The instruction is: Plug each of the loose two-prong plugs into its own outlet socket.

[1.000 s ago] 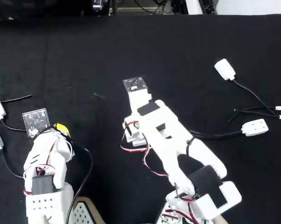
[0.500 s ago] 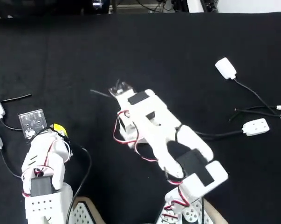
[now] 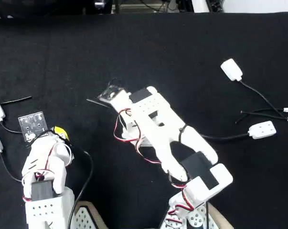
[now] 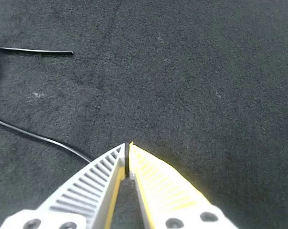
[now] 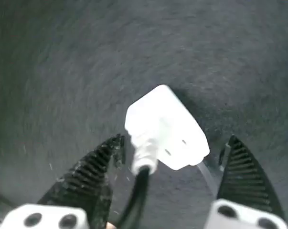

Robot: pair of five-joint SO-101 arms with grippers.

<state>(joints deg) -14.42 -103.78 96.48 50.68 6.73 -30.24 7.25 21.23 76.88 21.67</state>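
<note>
Table [image 3: 182, 47] is black cloth. Right gripper [image 5: 176, 140] is spread around a white plastic plug [image 5: 165, 124], frame centre. Left gripper [image 4: 128, 147] is pressed together, lower centre.

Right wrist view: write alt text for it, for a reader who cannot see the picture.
A white plug sits in a white outlet socket on the black table cover, its black cable running back toward the camera. The right gripper is open, with one black ribbed finger on each side of the plug.

Smooth glossy plastic plug [image 5: 165, 129]; matt black cloth [image 3: 182, 47].
</note>
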